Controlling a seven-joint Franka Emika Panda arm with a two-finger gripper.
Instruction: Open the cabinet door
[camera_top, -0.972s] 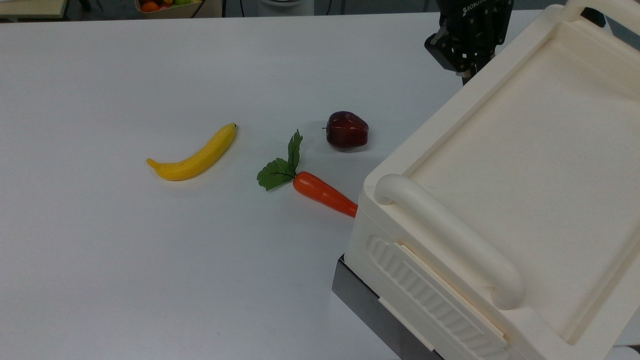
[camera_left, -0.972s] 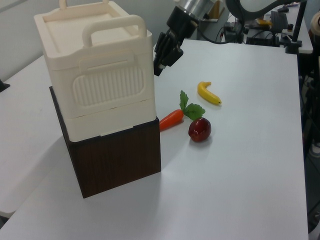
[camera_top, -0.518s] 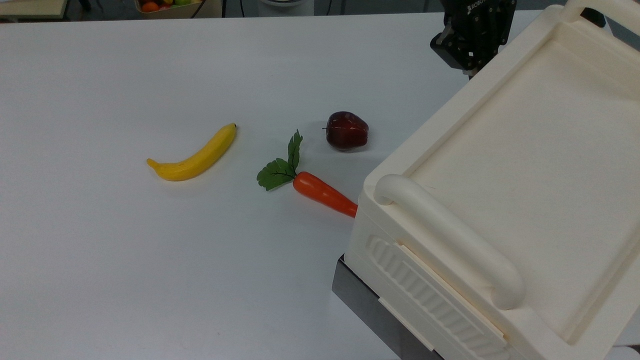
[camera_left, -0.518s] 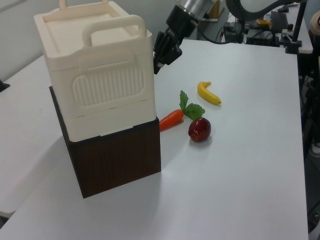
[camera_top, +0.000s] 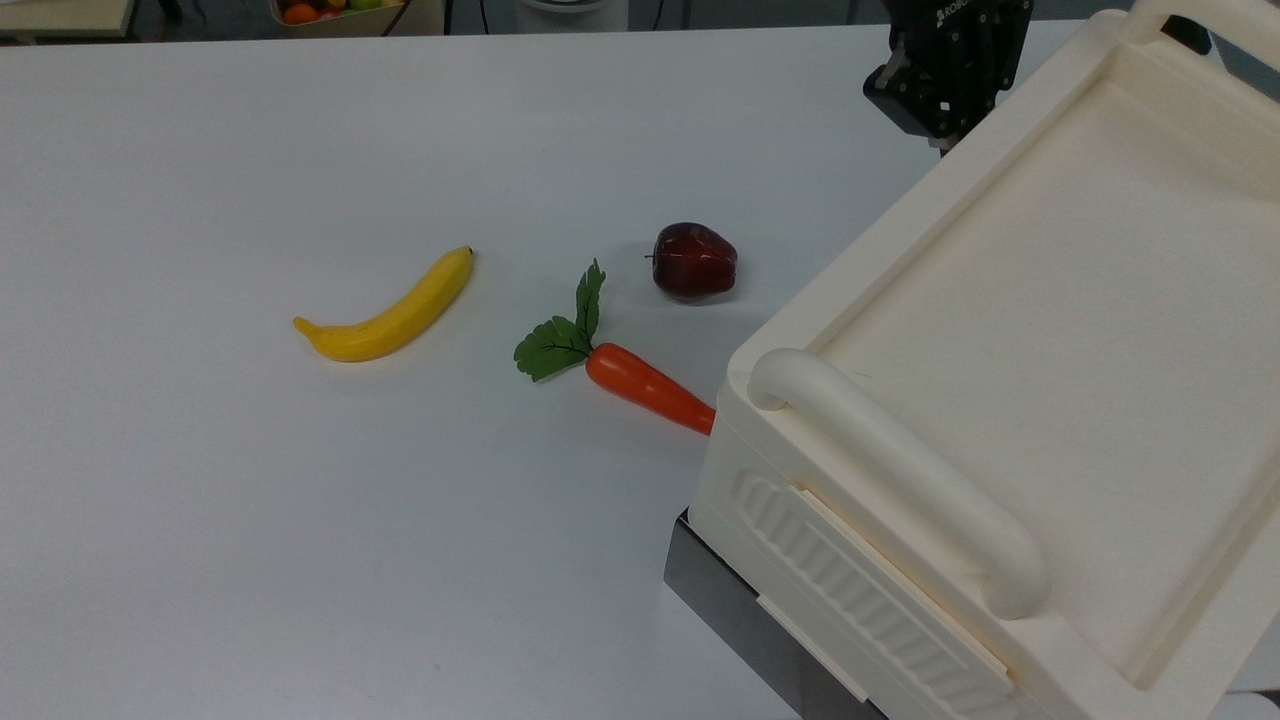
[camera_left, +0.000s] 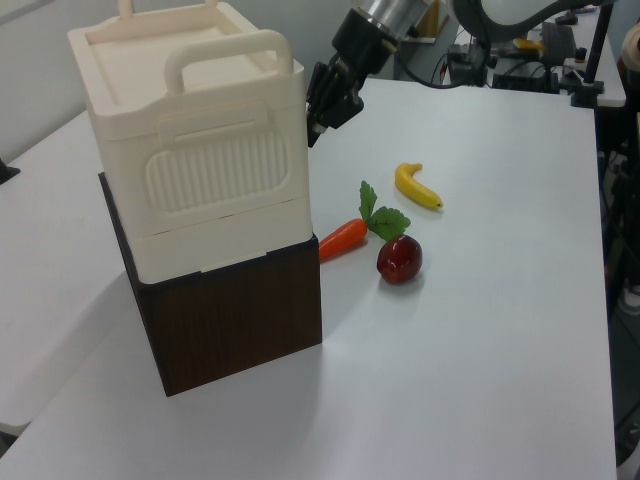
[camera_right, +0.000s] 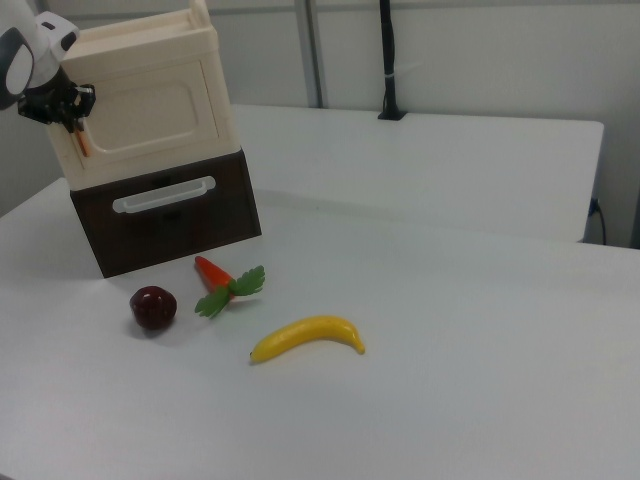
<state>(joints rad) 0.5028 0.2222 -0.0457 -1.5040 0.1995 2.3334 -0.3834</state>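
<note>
One step in hand: your gripper (camera_right: 70, 118) sits at the door's (camera_right: 148, 118) copper strip (camera_right: 85, 142); fingers closed on it. Next, hook that edge and swing outward.

bright, even indoor light falls from overhead in all three views. the white table (camera_top: 300, 560) looks slightly bluish and washed out in the top view. shadows are soft and short: a pale one under the banana (camera_top: 390, 310), a faint one beside the apple (camera_top: 694, 261), a broader grey patch at the cabinet (camera_left: 190, 180) base in the left view. no harsh glare.
</note>
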